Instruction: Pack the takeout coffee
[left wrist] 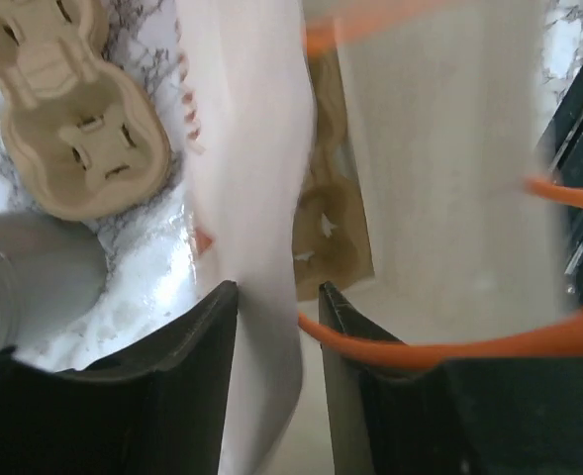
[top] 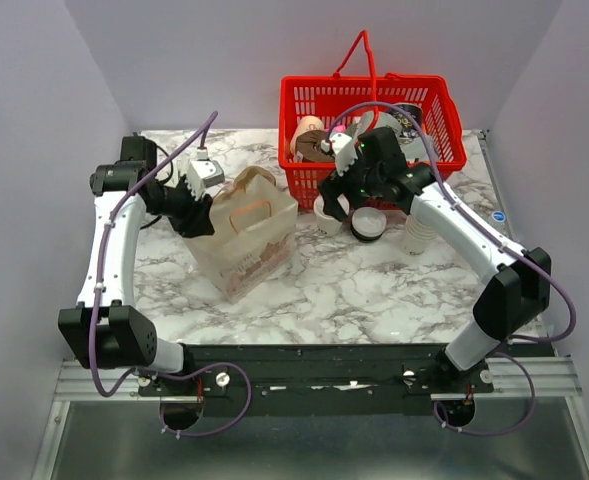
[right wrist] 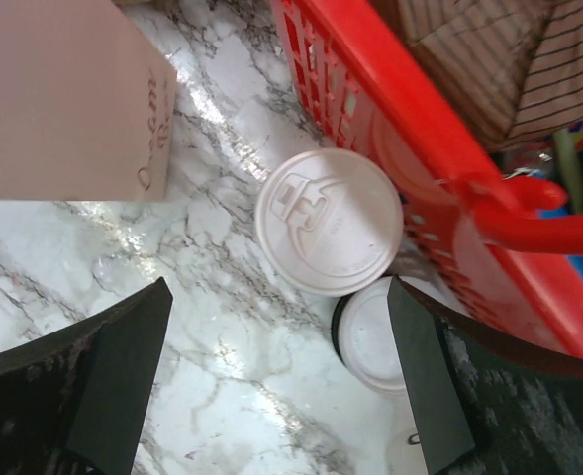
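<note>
Takeout coffee point(right wrist: 329, 222): sides out of sight

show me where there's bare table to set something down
Bare marble runs along the front, between the paper bag and the near edge. Also the back-left corner, behind the bag beside the red basket. Crowded: lidded cup, loose lids and cup stack huddle before the basket.

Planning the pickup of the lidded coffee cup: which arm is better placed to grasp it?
Right. The right gripper, open, hangs over the lidded cup beside the red basket; the left gripper straddles the paper bag's wall.
</note>
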